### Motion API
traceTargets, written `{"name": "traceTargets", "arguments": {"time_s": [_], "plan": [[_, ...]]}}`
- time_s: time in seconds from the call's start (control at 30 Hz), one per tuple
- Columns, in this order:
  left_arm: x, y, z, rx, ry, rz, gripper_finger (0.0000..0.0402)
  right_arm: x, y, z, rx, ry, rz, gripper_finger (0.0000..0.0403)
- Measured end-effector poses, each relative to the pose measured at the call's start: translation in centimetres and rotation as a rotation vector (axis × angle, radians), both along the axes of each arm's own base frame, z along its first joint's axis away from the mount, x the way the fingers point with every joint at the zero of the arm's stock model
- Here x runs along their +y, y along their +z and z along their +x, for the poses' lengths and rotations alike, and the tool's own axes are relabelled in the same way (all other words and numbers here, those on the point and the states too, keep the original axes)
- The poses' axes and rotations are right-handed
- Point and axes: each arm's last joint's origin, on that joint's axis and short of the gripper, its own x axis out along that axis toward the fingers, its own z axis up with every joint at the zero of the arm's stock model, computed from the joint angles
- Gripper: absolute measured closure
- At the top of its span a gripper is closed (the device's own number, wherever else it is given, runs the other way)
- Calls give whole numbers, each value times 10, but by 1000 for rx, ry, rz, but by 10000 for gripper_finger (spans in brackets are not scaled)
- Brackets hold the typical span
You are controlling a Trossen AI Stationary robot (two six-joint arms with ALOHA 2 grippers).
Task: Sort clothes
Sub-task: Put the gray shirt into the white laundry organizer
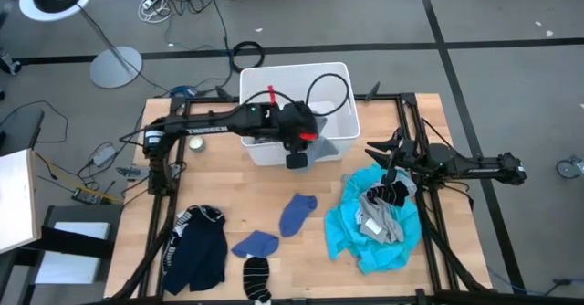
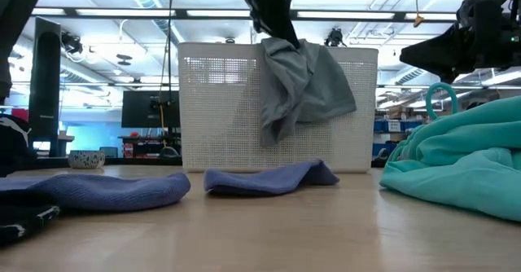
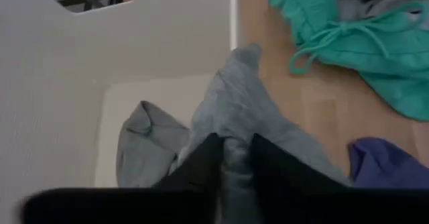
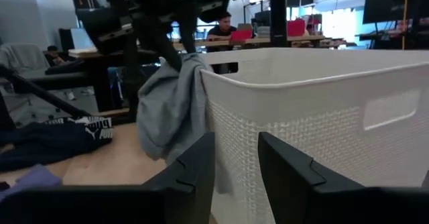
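My left gripper hangs over the near rim of the white bin and is shut on a grey garment. The garment also shows in the right wrist view. My right gripper is open and empty, to the right of the bin, level with its wall. A turquoise drawstring garment lies at the near right, with a grey piece and striped socks on it. Two blue pieces, a navy striped garment and a striped sock lie flat on the table. My left gripper pinches a bunched fold of the grey garment between its two fingers, from above, pointing down. The garment hangs slack below the fingers at the bin's near rim. One part hangs outside the near wall, clear of the table; another part hangs on the bin's side.
The bin's near wall stands right behind the hanging cloth. A small cup stands at the far left. Bare wood lies between the blue pieces and the turquoise garment. The table's frame rails run along both sides.
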Motion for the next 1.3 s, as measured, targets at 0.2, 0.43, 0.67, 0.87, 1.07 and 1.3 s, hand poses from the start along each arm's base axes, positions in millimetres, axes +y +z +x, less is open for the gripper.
{"name": "traceTargets", "arguments": {"time_s": [0.2,0.43,0.67,0.87,1.07,1.3], "plan": [[1,24,-2,-68,-8,29,389,0,0,0,-15,4,43,287],[0,53,-7,-146,-7,17,397,0,0,0,-16,4,44,287],[12,69,-13,-140,80,152,400,0,0,0,-15,4,44,287],[52,102,-30,-228,198,234,401,0,0,0,-14,4,44,287],[81,97,-41,-252,170,6,377,0,0,0,-17,5,53,287],[87,87,-43,-212,153,-95,316,0,0,0,-27,8,78,287]]}}
